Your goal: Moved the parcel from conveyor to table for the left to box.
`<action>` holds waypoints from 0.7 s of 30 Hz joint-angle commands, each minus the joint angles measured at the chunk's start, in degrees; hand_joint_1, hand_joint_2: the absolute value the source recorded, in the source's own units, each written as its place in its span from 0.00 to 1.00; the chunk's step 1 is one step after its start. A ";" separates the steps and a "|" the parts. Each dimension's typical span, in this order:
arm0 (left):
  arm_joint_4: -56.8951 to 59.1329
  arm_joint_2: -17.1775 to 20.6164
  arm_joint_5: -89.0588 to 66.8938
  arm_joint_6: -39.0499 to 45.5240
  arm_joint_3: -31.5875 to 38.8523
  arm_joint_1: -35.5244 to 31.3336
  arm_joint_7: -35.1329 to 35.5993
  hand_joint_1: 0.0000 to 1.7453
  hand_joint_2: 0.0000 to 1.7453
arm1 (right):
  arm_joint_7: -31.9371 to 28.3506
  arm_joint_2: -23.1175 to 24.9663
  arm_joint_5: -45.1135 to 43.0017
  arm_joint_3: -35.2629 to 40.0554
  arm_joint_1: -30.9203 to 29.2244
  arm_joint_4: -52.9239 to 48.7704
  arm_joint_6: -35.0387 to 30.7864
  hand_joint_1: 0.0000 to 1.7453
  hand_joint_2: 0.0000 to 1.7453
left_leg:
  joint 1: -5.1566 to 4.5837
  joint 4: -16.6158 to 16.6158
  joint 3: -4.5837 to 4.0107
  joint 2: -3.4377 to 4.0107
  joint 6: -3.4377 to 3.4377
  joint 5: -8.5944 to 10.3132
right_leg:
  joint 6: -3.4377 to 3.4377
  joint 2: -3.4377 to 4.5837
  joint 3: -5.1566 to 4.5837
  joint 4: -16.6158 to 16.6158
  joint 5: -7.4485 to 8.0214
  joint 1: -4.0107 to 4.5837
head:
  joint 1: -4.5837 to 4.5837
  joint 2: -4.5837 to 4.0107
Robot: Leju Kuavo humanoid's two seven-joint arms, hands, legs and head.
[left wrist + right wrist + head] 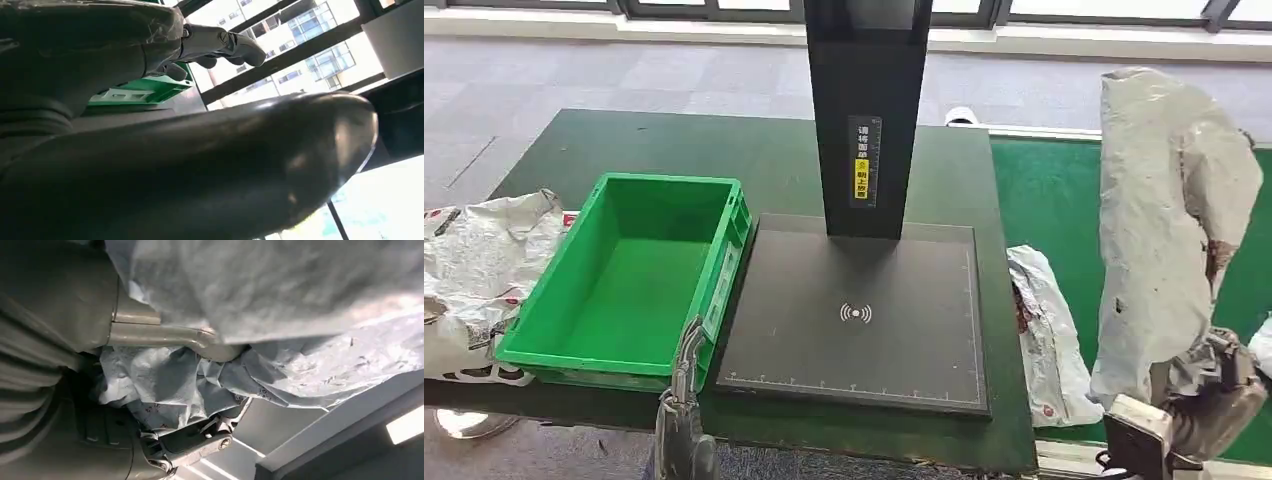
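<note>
Grey tile floor [544, 75] w/ window frames [724, 10] along far wall — daylight, bldgs [300, 65] outside.

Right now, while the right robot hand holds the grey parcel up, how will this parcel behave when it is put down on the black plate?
The grey parcel is probably soft, not stiff: its wrap bunches up where the right robot hand holds it. It seems light, since it stands tall above that grip. On the black plate it would likely slump flat rather than roll.

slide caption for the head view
Right hand holds a grey parcel upright above the conveyor, beside the scanner pad.
</note>
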 commanded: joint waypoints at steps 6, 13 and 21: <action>3.12 -1.25 -0.90 -7.02 2.39 -1.60 0.13 0.00 0.00 | 3.98 3.43 5.63 23.43 -9.58 28.10 12.04 1.00 1.00 | 0.13 -0.19 -0.33 0.40 -0.10 0.00 | -0.08 0.36 0.07 -0.20 0.12 0.19 | 0.00 0.00; 6.90 -2.18 1.61 -7.97 2.69 -5.33 0.13 0.00 0.00 | 4.45 5.53 3.33 28.95 -11.36 36.27 22.04 1.00 1.00 | 0.16 -0.26 0.21 0.12 -0.15 0.17 | -0.11 0.14 0.17 -0.28 0.14 0.28 | 0.00 0.00; 7.29 -1.88 3.31 -6.06 1.81 -6.46 0.13 0.00 0.00 | 2.27 5.19 -0.20 28.36 -17.43 42.30 22.96 1.00 1.00 | 0.11 -0.23 0.04 0.07 -0.14 0.25 | -0.10 0.09 0.05 -0.26 0.21 0.22 | 0.00 0.00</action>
